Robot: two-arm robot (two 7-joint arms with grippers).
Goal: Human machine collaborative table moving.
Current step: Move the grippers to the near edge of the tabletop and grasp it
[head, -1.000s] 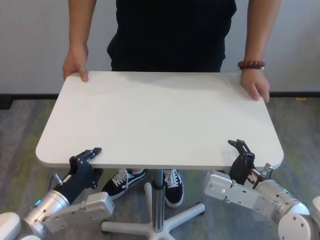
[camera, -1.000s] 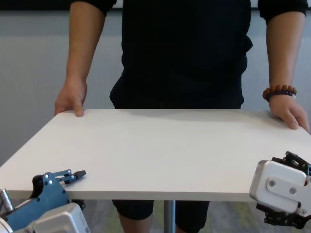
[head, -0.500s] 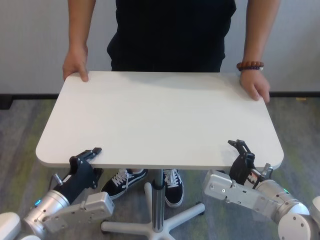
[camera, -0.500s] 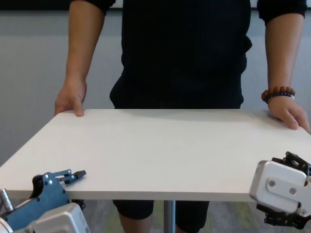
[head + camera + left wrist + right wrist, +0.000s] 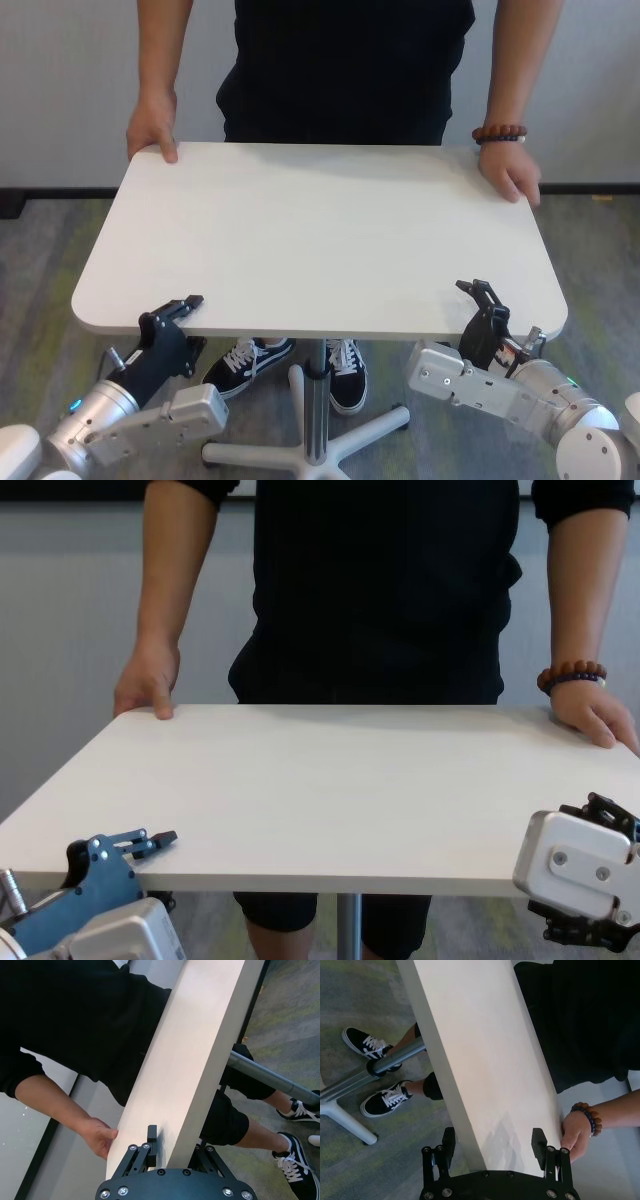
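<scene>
Head view: left end effector (image 5: 178,312) sits at the near left edge of the tabletop (image 5: 320,235), upper finger lying on top of the board. Right end effector (image 5: 485,305) is at the near right edge, one finger tip showing above the rim. The human (image 5: 345,70) stands at the far side, one hand (image 5: 152,130) on the far left corner, the other hand (image 5: 510,172) on the far right corner. Count: one tabletop, one pole leg (image 5: 316,400), two arms, two hands, two sneakers (image 5: 245,362).

Left wrist view: left end effector (image 5: 172,1147) is clamped hard on the tabletop edge (image 5: 200,1060), fingers pressed to both faces. Grip looks complete on this side.

Right wrist view: right end effector (image 5: 492,1145) straddles the tabletop edge (image 5: 485,1065) with jaws spread wide, gaps on both sides; it holds nothing. One beaded bracelet (image 5: 587,1114) shows on the far hand.

Chest view: tabletop (image 5: 330,790) looks level, both forearms at its near edge, both human hands resting on the far edge.

Judgement: early stage. Human is in position, left side gripped; the right side apparently has yet to close, and the carry itself appears not yet begun.
</scene>
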